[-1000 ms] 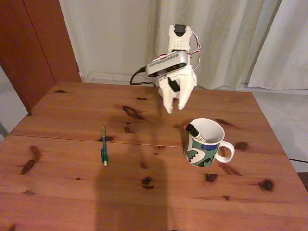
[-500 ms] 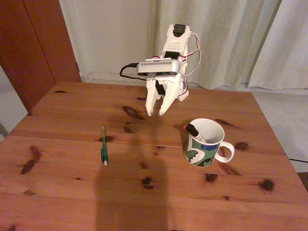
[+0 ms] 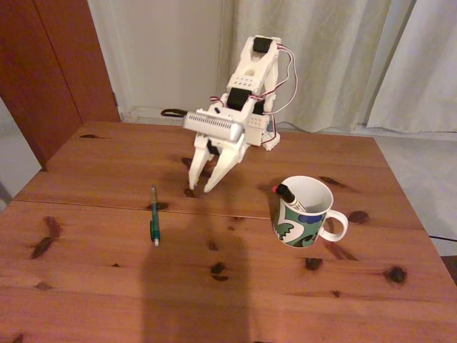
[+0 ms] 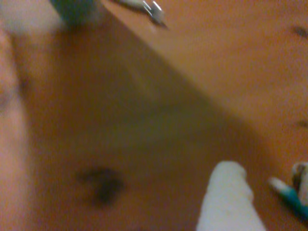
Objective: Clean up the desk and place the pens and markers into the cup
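On the reddish-brown pine desk (image 3: 93, 286) a teal-green pen (image 3: 153, 214) with a white tip lies left of centre, apart from everything else. The white patterned cup (image 3: 303, 212) stands upright at the right. A black pen with a red end (image 3: 281, 191) leans in the cup against its left rim. The white marker is hidden. My gripper (image 3: 199, 190) hangs open and empty well above the desk, between the teal pen and the cup, tips pointing mostly forward and slightly down. The blurred wrist view shows one white finger (image 4: 230, 197) and the teal pen (image 4: 288, 196) at the lower right.
A seam (image 3: 86, 206) crosses the desk from left to right. The arm's base (image 3: 258, 86) stands at the far edge, before pale curtains (image 3: 343, 57). A wooden door (image 3: 50, 64) is at the left. Bare desk lies in front of the pen and cup.
My gripper has swung left and down, from high near the cup to lower but still well above the desk, closer to the teal pen. It stays open. Pen and cup have not moved.
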